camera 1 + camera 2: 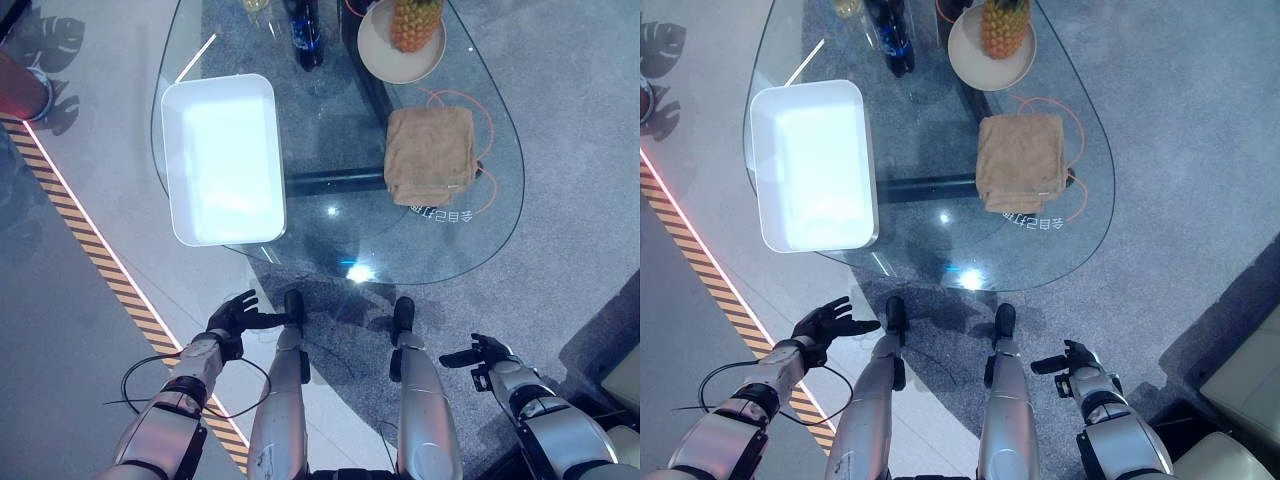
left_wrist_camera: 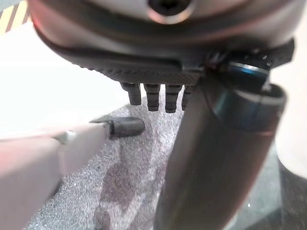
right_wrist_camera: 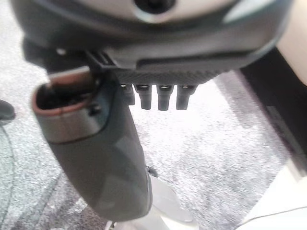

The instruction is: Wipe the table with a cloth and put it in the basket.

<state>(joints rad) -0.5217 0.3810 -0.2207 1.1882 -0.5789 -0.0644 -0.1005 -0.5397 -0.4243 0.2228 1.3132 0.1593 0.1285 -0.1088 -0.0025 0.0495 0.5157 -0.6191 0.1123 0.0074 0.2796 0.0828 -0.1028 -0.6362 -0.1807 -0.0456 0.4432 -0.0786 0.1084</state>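
Left eye view, table: glass table (image 1: 470,235) with a rounded edge, standing over grey carpet
Left eye view, cloth: tan cloth (image 1: 431,154) folded, lying flat on the glass toward the right side, untouched by either hand
Left eye view, basket: white rectangular basket (image 1: 222,158) on the left part of the table, well apart from the cloth, nothing seen inside
Left eye view, other items: pineapple (image 1: 415,22) on a round plate (image 1: 385,57) beyond the cloth; dark bottle (image 1: 304,33) at the far edge
Left eye view, left hand: left hand (image 1: 233,315) below the near table edge, over the floor, fingers spread and holding nothing
Right eye view, right hand: right hand (image 1: 1072,365) low at the right, off the table, fingers relaxed and loosely apart, nothing in them
Right eye view, floor: striped yellow-and-black strip (image 1: 702,266) running across the floor on the left
Left wrist view, left hand: fingers (image 2: 153,96) straight in a row, nothing between them and the thumb; carpet beyond
Right wrist view, right hand: fingers (image 3: 163,97) straight, thumb (image 3: 103,158) standing clear, nothing held; grey carpet behind
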